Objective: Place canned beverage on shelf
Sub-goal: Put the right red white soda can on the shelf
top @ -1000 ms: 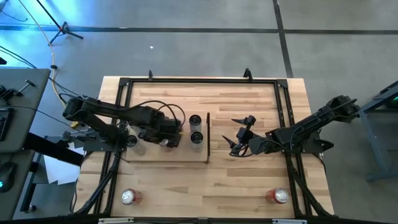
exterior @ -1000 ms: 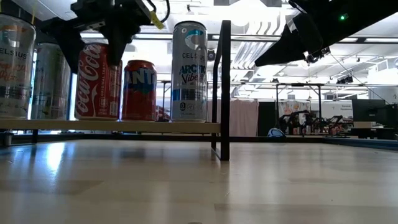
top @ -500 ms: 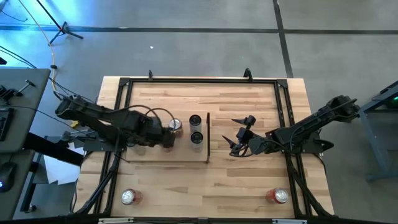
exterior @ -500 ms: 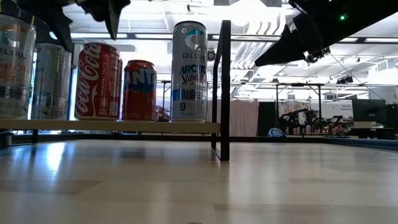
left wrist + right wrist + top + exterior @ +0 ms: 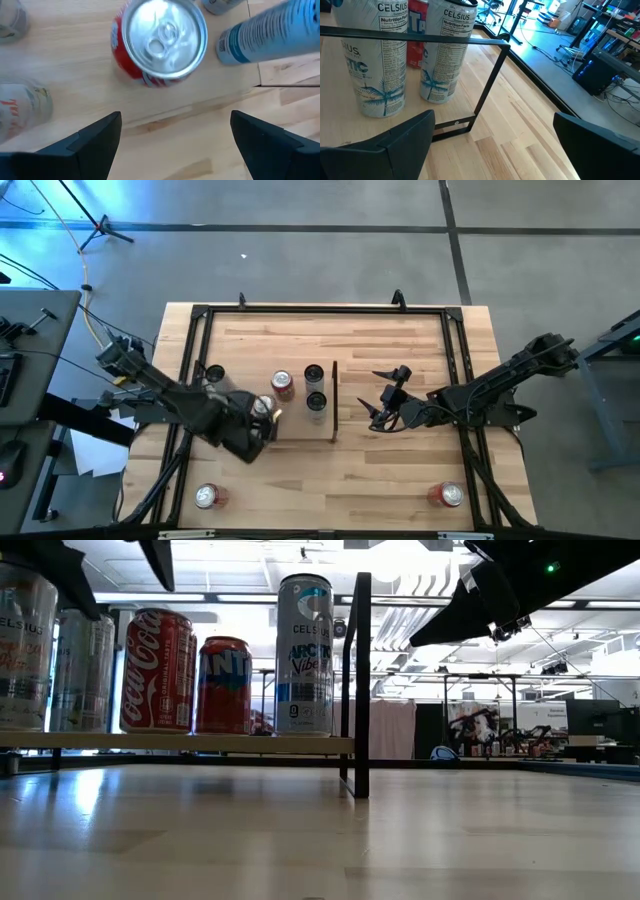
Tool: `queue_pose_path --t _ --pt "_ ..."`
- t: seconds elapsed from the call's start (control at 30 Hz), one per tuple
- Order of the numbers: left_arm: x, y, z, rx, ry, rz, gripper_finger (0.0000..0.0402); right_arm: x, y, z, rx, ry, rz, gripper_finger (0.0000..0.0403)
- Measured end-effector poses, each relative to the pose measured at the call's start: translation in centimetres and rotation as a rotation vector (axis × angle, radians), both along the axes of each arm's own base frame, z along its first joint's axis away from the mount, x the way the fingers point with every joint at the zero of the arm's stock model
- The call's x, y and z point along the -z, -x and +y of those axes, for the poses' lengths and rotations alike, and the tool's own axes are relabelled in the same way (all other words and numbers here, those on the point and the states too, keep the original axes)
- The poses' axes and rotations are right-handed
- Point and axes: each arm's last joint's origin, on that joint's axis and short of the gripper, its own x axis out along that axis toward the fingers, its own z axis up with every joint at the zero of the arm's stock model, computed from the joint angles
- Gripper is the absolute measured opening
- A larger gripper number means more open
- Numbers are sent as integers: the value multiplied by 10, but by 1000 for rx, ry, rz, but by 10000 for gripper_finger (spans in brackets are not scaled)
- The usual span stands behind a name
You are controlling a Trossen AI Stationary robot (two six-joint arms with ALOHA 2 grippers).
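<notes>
Status: Coca-Cola can (image 5: 283, 383) upright on shelf (image 5: 295, 430), released | my left gripper (image 5: 262, 423) wide, empty, just beside it | right gripper (image 5: 378, 416) wide, waiting past upright strip | risk: swinging away could topple can

both my arms are dark, near-black jointed links, chunky at the elbows and slimmer toward the wrists. the left arm (image 5: 170, 395) carries thin black cables looping along its upper links, and near its tool (image 5: 262, 420) i can make out a small yellowish patch (a tag or a bit of tape, hard to say). the right arm (image 5: 500, 385) is the same matte black; its tool (image 5: 380, 412) ends in two flat, wedge-shaped fingers (image 5: 395, 145) with plain, unmarked faces.
</notes>
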Motion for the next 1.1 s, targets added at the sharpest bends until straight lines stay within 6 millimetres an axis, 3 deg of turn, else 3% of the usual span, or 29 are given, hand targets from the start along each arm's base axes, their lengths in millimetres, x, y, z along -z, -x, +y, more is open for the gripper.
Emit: queue_pose_path --t 0.53,0.77,1.1 --pt "68 -12 -55 -62 -321 -75 347 0 0 0 0 0 0 393" --pt "93 -16 -62 -138 -379 -73 347 0 0 0 0 0 0 393" --pt "112 -15 -59 -193 -489 -34 347 0 0 0 0 0 0 393"
